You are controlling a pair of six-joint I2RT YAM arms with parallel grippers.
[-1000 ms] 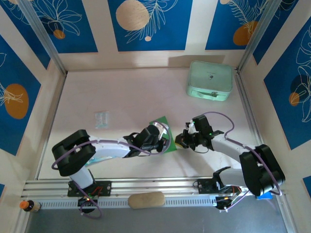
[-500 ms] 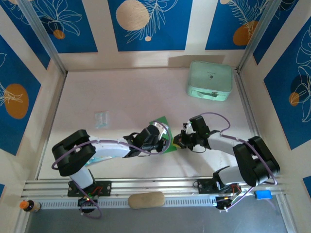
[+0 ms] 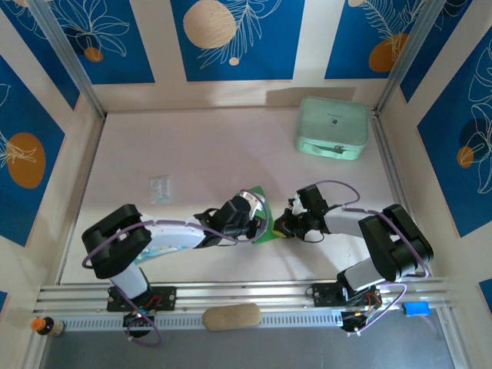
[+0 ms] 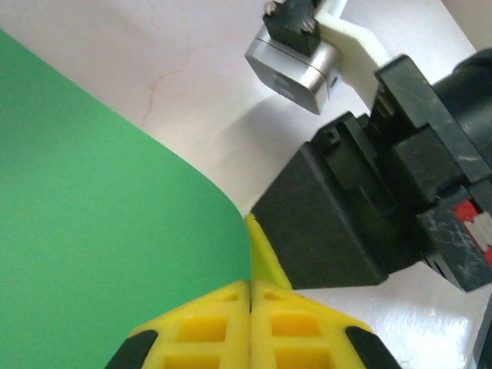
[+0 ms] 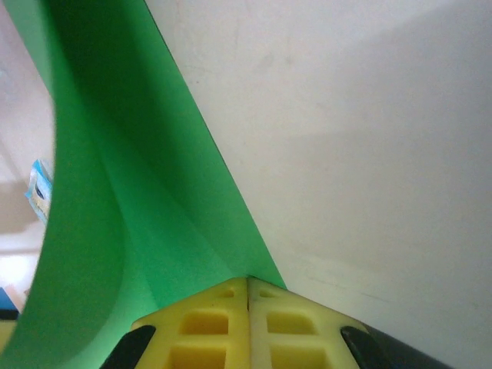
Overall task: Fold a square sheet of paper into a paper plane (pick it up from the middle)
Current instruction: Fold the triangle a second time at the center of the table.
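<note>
Walls: blue panels with white leaf drawings and round orange and tan spots; cream strips run between them
Table [image 3: 192, 146]: pale and smooth; metal rails run along its sides and its near edge
Square sheet of paper [image 3: 256, 195]: bright green; it sits near the middle of the table, between the two arms; one corner points to the back wall; it is bent, not flat
Left gripper [image 4: 250, 296]: yellow fingers pressed tight together; the curved edge of the green paper runs right into the line where they meet, so it looks pinched there
Right gripper [image 5: 247, 292]: yellow fingers pressed tight together too; a fold of the green paper goes into the line between them; the paper curls up and over on the left side of this view
Two grippers: just beside each other at the near corner of the paper; the left wrist view shows the right one's black body close by
Mint case [image 3: 331, 127]: pale green with round corners; far right corner of the table; a small dark mark on its lid is too small to read
Clear packet [image 3: 160, 188]: small, with blue print; lies on the left, well apart from the paper; print too small to read
Red and white mark [image 4: 473, 224]: on the right arm's black body; blurry, cannot be read
Tan oval thing [image 3: 231, 316]: lies on the near rail between the two arm bases
</note>
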